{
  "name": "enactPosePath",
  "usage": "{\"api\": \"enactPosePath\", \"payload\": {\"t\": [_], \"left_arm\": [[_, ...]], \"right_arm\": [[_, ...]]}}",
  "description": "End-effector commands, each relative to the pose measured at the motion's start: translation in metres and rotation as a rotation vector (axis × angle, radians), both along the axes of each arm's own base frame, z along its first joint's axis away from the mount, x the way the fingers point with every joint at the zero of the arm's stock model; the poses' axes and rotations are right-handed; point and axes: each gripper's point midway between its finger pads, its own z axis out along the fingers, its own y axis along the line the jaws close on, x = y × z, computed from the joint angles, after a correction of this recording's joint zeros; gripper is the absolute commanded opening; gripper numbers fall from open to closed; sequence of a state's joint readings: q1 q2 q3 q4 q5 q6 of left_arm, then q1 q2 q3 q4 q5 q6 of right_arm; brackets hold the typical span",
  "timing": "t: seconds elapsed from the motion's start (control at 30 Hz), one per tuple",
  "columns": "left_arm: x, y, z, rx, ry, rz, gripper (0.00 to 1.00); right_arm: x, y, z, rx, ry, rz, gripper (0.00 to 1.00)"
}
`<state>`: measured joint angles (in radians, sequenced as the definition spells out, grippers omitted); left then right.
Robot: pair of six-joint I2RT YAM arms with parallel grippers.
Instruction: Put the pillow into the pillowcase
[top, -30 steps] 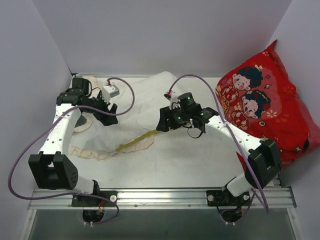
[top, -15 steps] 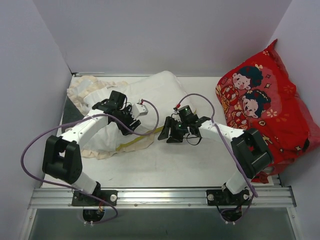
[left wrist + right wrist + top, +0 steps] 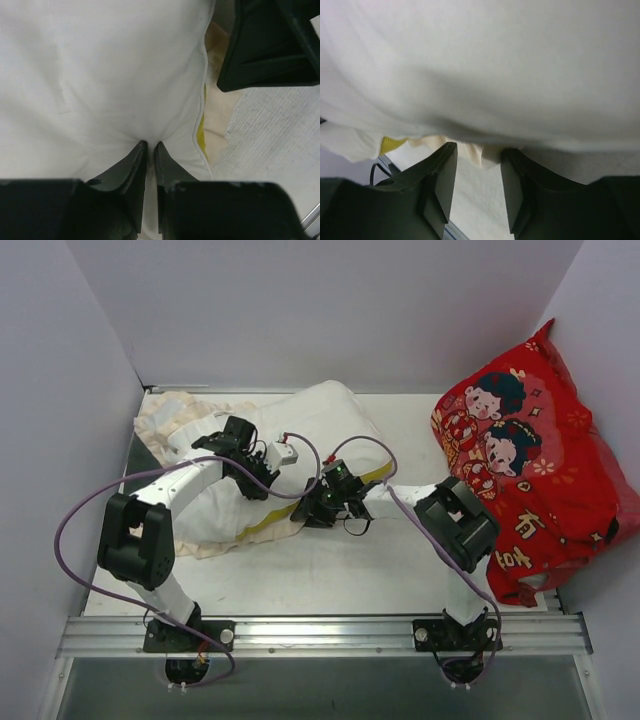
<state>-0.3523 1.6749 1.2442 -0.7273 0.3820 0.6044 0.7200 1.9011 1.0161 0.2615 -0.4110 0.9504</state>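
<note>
Pillow: plump, white, lying on the tabletop directly under and ahead of both pincers. Its yellow strip runs along the near edge, between the two pincers.

Pillowcase: limp, spread beneath the pillow. The cream frill shows beyond the left pincer's outer side, and again under the yellow strip just below the pincer tips.

Left pincer: jaws almost closed, only a thin slit between them. They nip a small pucker of the pillow's white cover, and creases radiate from the tips. The pillow's piped seam and yellow strip lie just to the right of the tips, with cream frill and bare tabletop farther right.

Right pincer: jaws partly open, tips low at the pillow's near edge. A lobe of cream frill lies in the gap between the fingers. It does not look squeezed. The pillow's white bulk fills the view above the tips, and a bit of yellow shows to the left of them.

In the overhead view the two pincers sit close together.

Red cartoon cushion: well apart, beyond the right arm's elbow, leaning on the side wall.
</note>
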Motion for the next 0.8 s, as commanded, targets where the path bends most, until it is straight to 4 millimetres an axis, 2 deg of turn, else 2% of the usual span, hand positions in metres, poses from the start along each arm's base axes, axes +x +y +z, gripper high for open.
{"api": "enactPosePath", "payload": {"t": [0.0,0.03,0.1,0.13,0.17,0.2,0.33,0.4,0.43,0.47,0.5,0.53,0.63,0.77], "left_arm": [[0.001,-0.01,0.016,-0.057,-0.006,-0.016,0.18],[-0.001,-0.008,0.014,-0.048,-0.002,-0.02,0.17],[-0.006,-0.005,0.011,-0.038,0.003,-0.029,0.11],[-0.007,-0.004,0.013,-0.036,-0.004,-0.035,0.1],[-0.008,-0.003,0.011,-0.033,-0.002,-0.04,0.07],[-0.01,-0.002,0.01,-0.027,-0.002,-0.04,0.01],[-0.011,0.009,0.0,0.033,0.006,-0.058,0.0],[-0.009,0.022,-0.01,0.093,0.009,-0.077,0.0],[-0.006,0.032,-0.012,0.115,0.009,-0.084,0.0],[-0.005,0.038,-0.015,0.126,0.016,-0.087,0.0],[-0.003,0.044,-0.014,0.137,0.015,-0.091,0.0],[0.005,0.053,-0.011,0.148,-0.009,-0.091,0.0],[0.017,0.064,-0.004,0.161,-0.055,-0.107,0.0],[0.023,0.049,0.008,0.124,-0.092,-0.147,0.0]], "right_arm": [[0.014,-0.008,-0.03,-0.078,0.002,-0.086,0.39],[0.014,-0.01,-0.035,-0.085,0.011,-0.092,0.25],[0.016,-0.024,-0.042,-0.106,0.03,-0.124,0.14],[0.018,-0.03,-0.039,-0.104,0.024,-0.129,0.03],[0.019,-0.036,-0.037,-0.103,0.026,-0.133,0.0],[0.024,-0.049,-0.035,-0.105,0.029,-0.142,0.0],[0.029,-0.09,-0.005,-0.075,0.024,-0.137,0.0],[0.024,-0.109,0.001,-0.071,0.047,-0.133,0.0],[0.031,-0.124,0.013,-0.063,0.014,-0.15,0.0],[0.024,-0.136,0.011,-0.076,0.024,-0.159,0.0],[0.02,-0.145,0.014,-0.083,0.026,-0.162,0.0],[0.022,-0.156,0.026,-0.08,-0.023,-0.16,0.0],[0.0,-0.167,0.03,-0.082,0.0,-0.133,0.0],[-0.024,-0.166,0.026,-0.082,0.025,-0.089,0.0]]}}
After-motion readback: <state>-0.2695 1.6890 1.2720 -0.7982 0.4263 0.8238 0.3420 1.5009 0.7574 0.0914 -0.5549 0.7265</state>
